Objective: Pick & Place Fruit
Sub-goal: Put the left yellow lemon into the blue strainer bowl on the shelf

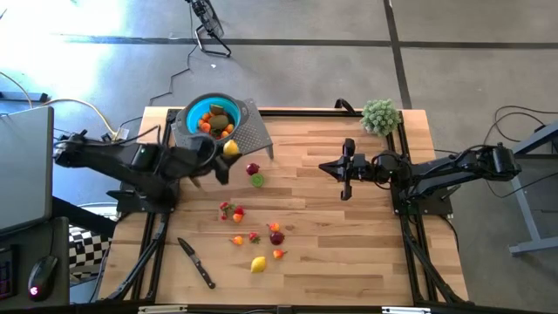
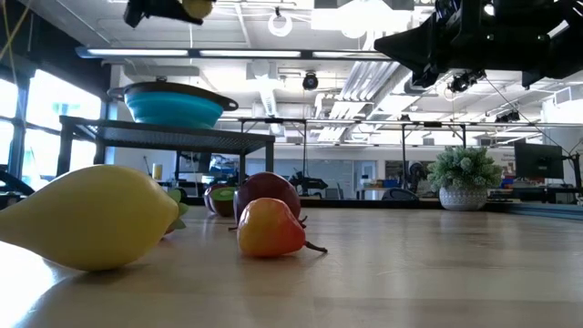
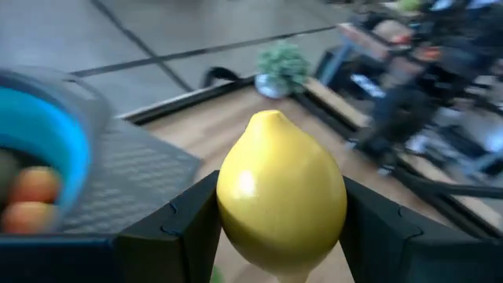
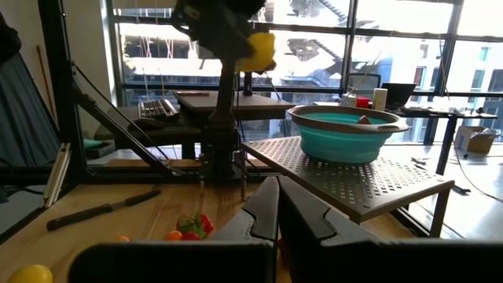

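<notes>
While the left gripper [image 1: 228,150] hangs beside the teal bowl [image 1: 212,116] on its perforated stand [image 1: 251,131], its jaws clamp a yellow lemon [image 3: 280,194] (raised well above the tabletop); remaining fruit [image 1: 255,235] scattered on the table [image 1: 349,253]; right gripper [image 1: 346,168] closed, empty, mid-table.

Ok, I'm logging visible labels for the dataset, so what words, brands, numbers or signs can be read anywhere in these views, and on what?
None can be read: no text shows on the lemon in the left gripper, the teal bowl or the knife. The background monitors are too blurred to read.
</notes>
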`<state>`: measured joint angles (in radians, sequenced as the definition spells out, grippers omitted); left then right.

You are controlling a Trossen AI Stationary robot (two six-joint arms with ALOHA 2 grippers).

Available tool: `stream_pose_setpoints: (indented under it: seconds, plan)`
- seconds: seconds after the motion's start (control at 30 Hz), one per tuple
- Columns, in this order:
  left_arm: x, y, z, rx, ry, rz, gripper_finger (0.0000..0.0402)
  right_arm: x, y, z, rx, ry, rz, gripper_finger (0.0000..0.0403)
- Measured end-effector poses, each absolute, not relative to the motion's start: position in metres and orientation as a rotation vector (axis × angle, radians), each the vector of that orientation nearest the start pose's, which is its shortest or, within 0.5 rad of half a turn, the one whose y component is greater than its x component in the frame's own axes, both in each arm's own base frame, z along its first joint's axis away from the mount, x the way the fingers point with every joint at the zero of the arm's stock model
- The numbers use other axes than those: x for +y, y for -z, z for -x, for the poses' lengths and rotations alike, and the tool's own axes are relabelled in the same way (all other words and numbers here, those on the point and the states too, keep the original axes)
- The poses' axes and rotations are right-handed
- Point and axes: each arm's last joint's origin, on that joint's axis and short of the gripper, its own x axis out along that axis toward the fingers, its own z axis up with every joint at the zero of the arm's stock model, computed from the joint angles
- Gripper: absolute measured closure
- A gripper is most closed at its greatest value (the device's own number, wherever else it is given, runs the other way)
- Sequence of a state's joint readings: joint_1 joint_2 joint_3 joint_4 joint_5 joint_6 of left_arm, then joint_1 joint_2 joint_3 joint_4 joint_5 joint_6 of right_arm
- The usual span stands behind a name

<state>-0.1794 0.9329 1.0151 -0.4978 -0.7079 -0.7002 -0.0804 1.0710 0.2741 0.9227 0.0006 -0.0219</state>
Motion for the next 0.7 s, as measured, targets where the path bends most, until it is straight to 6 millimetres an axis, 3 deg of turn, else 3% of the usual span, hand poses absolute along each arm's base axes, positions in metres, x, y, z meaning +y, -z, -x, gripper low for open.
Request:
stream_pose_setpoints:
  seconds: [0.33, 0.7]
  plan:
    - [0.034, -0.36, -0.173, 0.265, -0.869, 0.503, 0.0196, -0.016, -0.214, -0.203, -0.124, 0.083, 0.028, 0.0401]
    - [0.073, -0.346, -0.162, 0.365, -1.129, 0.507, 0.0196, -0.016, -0.214, -0.203, -0.124, 0.083, 0.034, 0.04]
